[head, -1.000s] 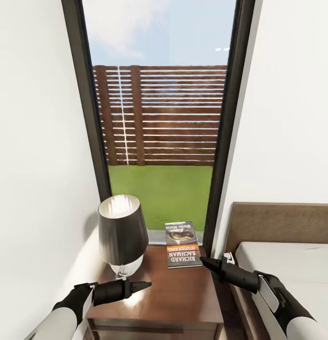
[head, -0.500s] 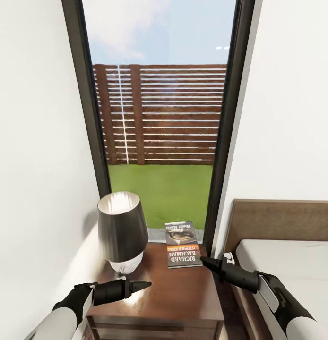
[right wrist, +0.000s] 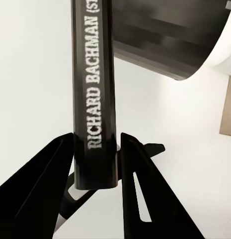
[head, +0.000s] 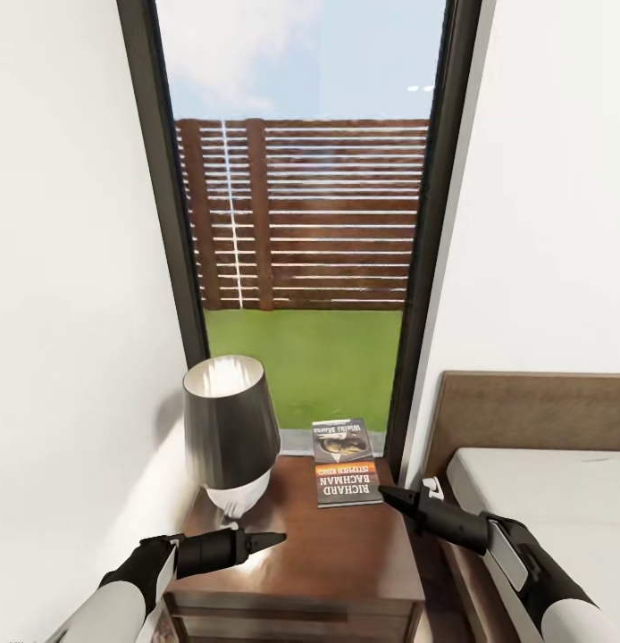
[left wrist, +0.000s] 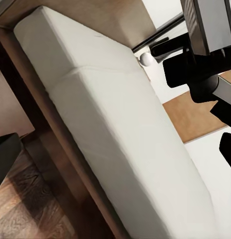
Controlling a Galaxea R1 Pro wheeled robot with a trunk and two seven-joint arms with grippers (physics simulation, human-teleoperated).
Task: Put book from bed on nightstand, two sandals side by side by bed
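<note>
From the head camera, the book [head: 347, 464] is over the nightstand [head: 328, 554], toward its back edge by the window and just beside the lamp [head: 230, 433]. Your right claw [head: 388, 494] sits at the book's near corner on the bed [head: 542, 491] side. The left claw [head: 272, 538] hovers over the nightstand's front edge, apart from everything. It shows side-on as one point, so I cannot tell whether it is open or closed.

Through the left wrist camera you look across to the bed's grey mattress [left wrist: 120, 139], with the wood floor [left wrist: 25, 209] alongside and your right arm [left wrist: 195, 69] at the far end. No sandals show here.

Through the right wrist camera, the book [right wrist: 94, 99] runs edge-on between the two jaws of the right claw [right wrist: 97, 137], lettering readable, with the lamp shade [right wrist: 165, 40] beyond. The jaws flank it closely on both sides. I cannot tell whether they press on it or have only just let go.

By my reading, the book part is nearly done and the step in hand is getting the book settled on the nightstand. Once the book rests on the nightstand, spread the jaws fully before you move anything, then draw the arm straight back along its own line so a jaw does not drag the corner. Keep clear of the lamp. Next you will likely have to turn and look for the sandals.
</note>
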